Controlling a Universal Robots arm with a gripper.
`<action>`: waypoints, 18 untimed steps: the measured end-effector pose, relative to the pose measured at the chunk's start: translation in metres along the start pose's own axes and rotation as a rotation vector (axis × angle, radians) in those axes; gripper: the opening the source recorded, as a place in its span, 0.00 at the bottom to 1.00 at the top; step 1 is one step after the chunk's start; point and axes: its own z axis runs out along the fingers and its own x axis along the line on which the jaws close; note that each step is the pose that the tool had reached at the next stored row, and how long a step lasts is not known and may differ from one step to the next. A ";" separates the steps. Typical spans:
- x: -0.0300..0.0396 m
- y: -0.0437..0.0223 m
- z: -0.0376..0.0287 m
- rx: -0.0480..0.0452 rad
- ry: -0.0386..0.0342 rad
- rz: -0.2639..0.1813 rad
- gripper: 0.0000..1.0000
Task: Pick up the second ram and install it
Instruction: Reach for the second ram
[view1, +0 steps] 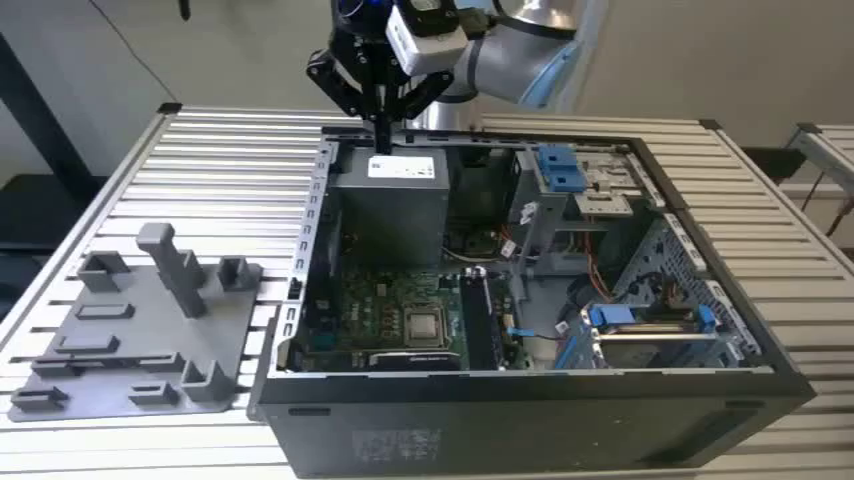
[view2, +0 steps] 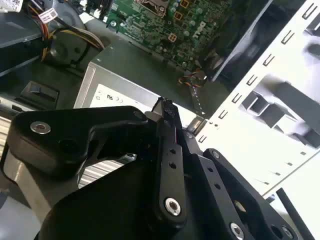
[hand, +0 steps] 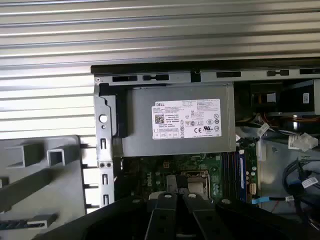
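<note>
In the exterior view the gripper (view1: 383, 138) hangs just above the rear edge of the power supply (view1: 390, 205), probably to stay clear of the case wall. In the second wrist view its fingers (view2: 169, 145) are pressed together. The second ram is not nipped between them. In the first wrist view the memory slots (hand: 231, 170) lie just beside the power supply.

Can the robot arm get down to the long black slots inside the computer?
Probably yes. The computer case is open on top, nothing covers the black slots, and the end effector hangs over the grey power supply.
</note>
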 end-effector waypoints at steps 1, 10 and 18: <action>0.0000 0.0000 0.0000 0.0000 0.0000 0.000 0.11; 0.0005 0.0001 0.0000 0.0015 -0.0001 0.000 0.11; 0.0011 -0.0001 0.0000 0.0023 0.0000 0.000 0.11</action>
